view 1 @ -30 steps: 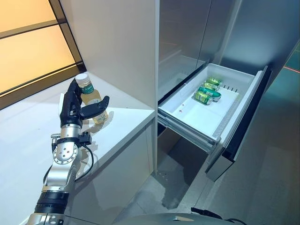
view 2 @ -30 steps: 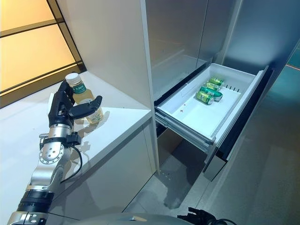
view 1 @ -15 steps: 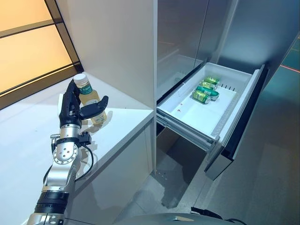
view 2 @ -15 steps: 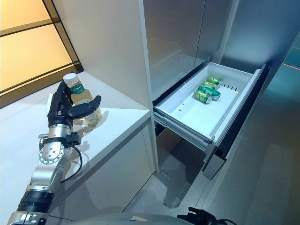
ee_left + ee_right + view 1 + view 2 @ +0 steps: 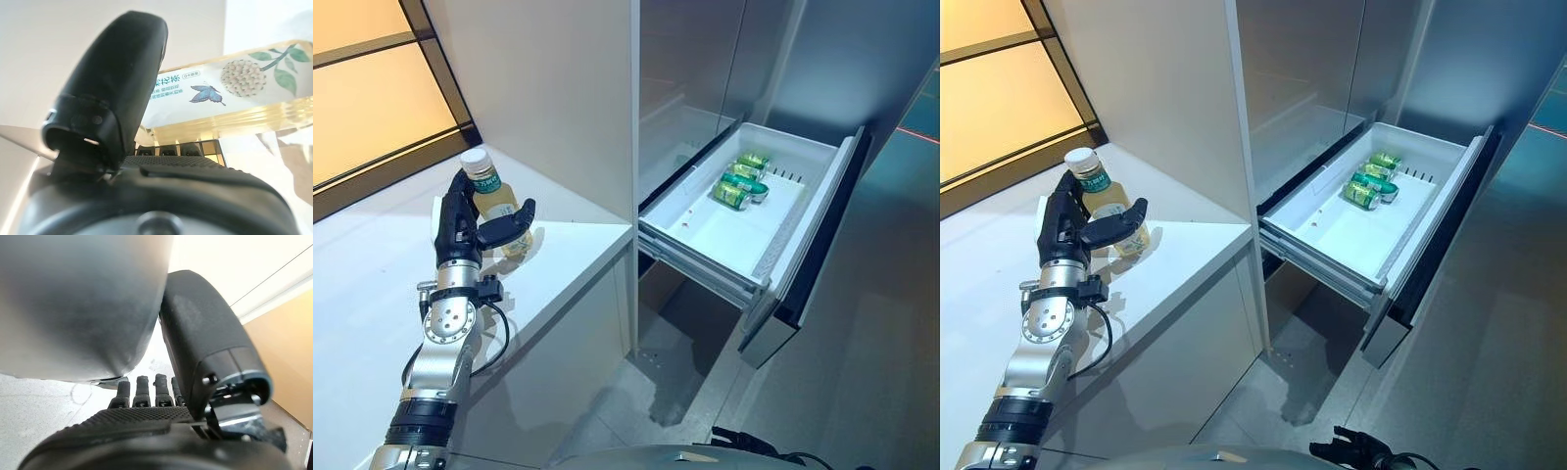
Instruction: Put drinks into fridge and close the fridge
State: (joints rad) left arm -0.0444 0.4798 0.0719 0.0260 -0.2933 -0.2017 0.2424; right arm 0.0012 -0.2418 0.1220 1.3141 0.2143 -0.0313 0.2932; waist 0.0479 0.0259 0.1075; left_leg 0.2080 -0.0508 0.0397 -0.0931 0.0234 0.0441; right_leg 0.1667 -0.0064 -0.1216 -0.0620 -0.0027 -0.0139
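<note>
A clear bottle point(image 5: 501, 208) of pale yellow drink with a white cap stands upright at the back of the white counter point(image 5: 563, 264). My left hand point(image 5: 458, 223) is open around it, fingers behind and thumb across the front. In the left wrist view the bottle point(image 5: 230, 107) lies against the palm under my thumb point(image 5: 122, 83). The white fridge drawer point(image 5: 700, 257) is pulled out to the right, with green cans point(image 5: 736, 186) lying at its far end. My right hand point(image 5: 146, 426) hangs idle beside a grey surface, its fingers relaxed.
A tall white panel point(image 5: 548, 98) stands between the counter and the fridge. An amber window point(image 5: 372, 108) runs behind the counter. The drawer's dark front point(image 5: 808, 264) juts out over the grey floor point(image 5: 862, 392).
The whole picture has shifted a little as the camera moved. My left hand stays open around the bottle at the same spot on the counter.
</note>
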